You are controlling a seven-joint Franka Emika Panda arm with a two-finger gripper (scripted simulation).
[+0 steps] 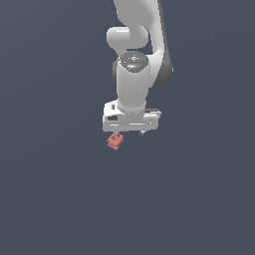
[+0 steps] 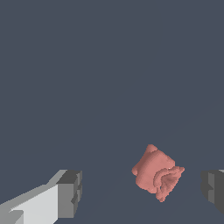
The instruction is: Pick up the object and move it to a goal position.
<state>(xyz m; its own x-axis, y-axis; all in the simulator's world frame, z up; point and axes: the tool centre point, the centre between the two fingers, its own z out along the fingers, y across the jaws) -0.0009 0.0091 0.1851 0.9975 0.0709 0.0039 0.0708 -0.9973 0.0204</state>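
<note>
The object (image 1: 115,142) is a tiny salmon-red, notched block, just below the white gripper (image 1: 129,133) and toward the exterior view's left. In the wrist view the object (image 2: 157,177) lies in the gap between the two grey fingertips (image 2: 70,192), closer to one than the other and touching neither. The gripper (image 2: 141,192) is open, with its jaws wide apart. The white arm hangs straight down over the object.
A flat, uniform dark grey-blue surface (image 1: 60,199) fills both views. No other object, container or marker shows in either view.
</note>
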